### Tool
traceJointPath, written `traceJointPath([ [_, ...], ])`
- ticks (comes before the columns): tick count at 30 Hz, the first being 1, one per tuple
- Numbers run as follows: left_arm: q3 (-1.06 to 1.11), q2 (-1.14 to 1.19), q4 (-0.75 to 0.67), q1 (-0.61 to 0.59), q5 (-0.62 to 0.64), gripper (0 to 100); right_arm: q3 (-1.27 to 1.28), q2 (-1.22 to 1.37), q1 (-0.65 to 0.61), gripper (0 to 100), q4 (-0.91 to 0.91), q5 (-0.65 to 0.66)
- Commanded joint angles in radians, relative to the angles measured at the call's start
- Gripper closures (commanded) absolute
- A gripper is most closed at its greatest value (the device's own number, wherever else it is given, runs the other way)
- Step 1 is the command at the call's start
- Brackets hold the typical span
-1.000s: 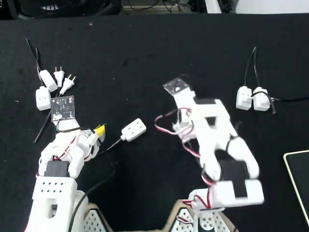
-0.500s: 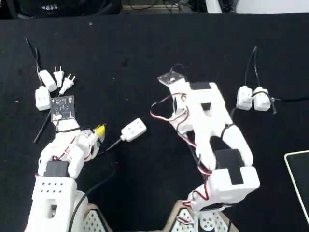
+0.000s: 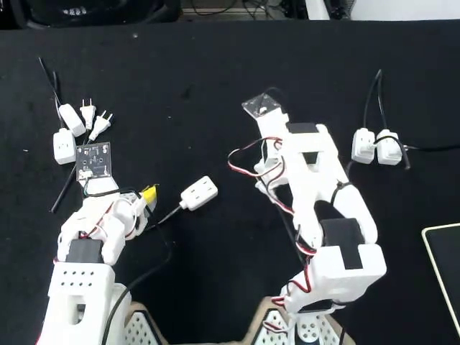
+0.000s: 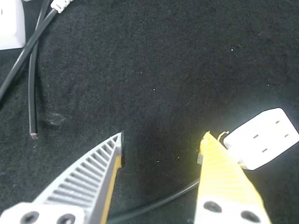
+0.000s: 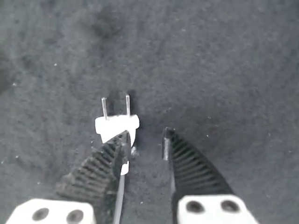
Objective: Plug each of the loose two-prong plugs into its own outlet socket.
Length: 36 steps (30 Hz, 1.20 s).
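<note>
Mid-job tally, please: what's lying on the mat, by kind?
Loose two-prong plugs: 3
Outlet socket, slots visible: 1
Other white corded blocks: 4
Total: 8

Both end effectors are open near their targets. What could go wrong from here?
1. The two-prong plug sits by one fingertip of the open right end effector, not between the two; closing may miss it or knock it aside.
2. The outlet socket lies outside the open left end effector, with a black cable beneath that could snag.
</note>
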Motion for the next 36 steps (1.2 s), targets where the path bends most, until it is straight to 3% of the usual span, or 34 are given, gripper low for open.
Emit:
traceJointPath([
  [1,-0.027,-0.011,-0.005,-0.007,-0.005,73,-0.002,0.007,-0.061,89.9,-0.006,-0.008],
  [15,-0.030,-0.011,-0.005,-0.001,-0.005,73,0.093,-0.012,-0.084,89.7,-0.063,-0.005],
  [22,-0.030,-0.011,-0.005,-0.001,-0.005,73,0.196,-0.113,-0.190,89.6,-0.114,-0.012],
  [36,-0.028,-0.011,-0.005,-0.004,-0.005,73,0.225,-0.145,-0.190,90.2,-0.161,-0.057],
])
